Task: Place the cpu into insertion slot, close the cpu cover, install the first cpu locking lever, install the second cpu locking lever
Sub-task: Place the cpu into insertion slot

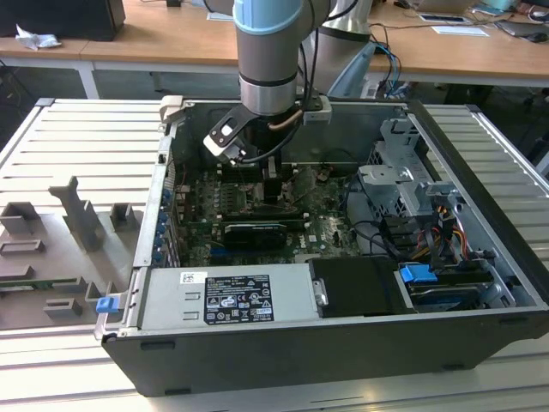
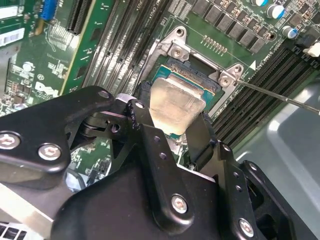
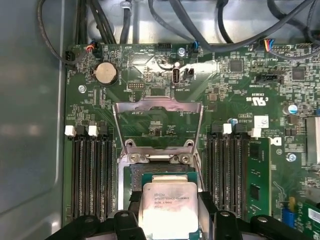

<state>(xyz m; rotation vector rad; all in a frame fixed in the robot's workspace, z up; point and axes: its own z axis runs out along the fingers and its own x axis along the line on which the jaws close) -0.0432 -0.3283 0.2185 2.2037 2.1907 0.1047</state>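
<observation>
pincer [image 2: 172,114] closed on the cpu [image 2: 176,102], one finger against each of two opposite edges, positioned inside the open computer case [image 1: 343,360]. green motherboard [image 3: 225,100] lies below. cpu cover [image 3: 157,107] stands swung open, clear of the insertion slot [image 2: 197,74]. cpu is directly over the slot; whether it is seated cannot be determined.

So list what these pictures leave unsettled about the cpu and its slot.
- Whether the cpu touches the insertion slot: in the second wrist view the gripper hides its near edge, and in the first wrist view the picture's edge cuts it off.
- The slot's contacts: partly covered by the cpu in both wrist views.
- The socket area in the exterior view: hidden behind the arm.
</observation>
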